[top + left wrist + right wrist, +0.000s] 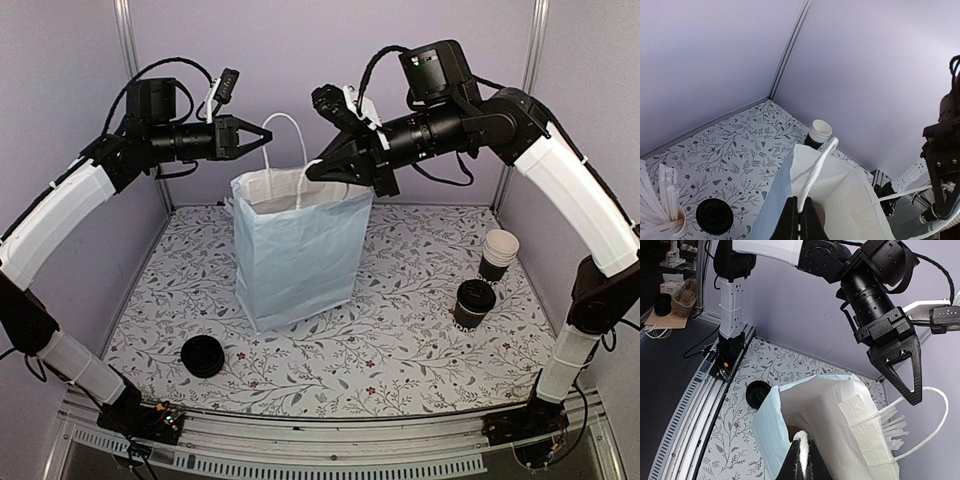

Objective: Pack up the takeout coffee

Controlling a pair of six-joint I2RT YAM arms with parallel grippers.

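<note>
Pale blue paper bag (pixel 300 250) stands upright with its mouth open, mid-table, in the top view. My left gripper (pixel 264 138) hangs above the bag at its 11 o'clock. Its jaws are clenched on the far handle (pixel 290 122), whose white loop arches up beside the tips. My right gripper (pixel 314 171) sits over the rim at 12 o'clock, jaws pinched tight on the near handle (pixel 303 186). The takeout coffee (pixel 474 303), lid on, stands upright on the table (pixel 400 350) at the bag's 4 o'clock. It is outside the bag, well apart from it, and neither gripper touches it. The stack of unlidded cups (pixel 498 255) stands just beside the coffee at its 1 o'clock. The pile of lids (pixel 203 356) lies at the bag's 7 o'clock.

Left wrist view: my fingers (pixel 790 222) meet at 6 o'clock of the frame, closed around the white cord of the far handle, which runs up from them. The bag mouth opens below, and the cup stack shows past the rim at 12 o'clock. I cannot pick out the coffee with certainty here.

Right wrist view: my fingers (pixel 790 465) close at 6 o'clock on the near handle cord, directly over the open bag. The left gripper shows at 2 o'clock, tips together on the far loop. The lids lie at 9 o'clock.
</note>
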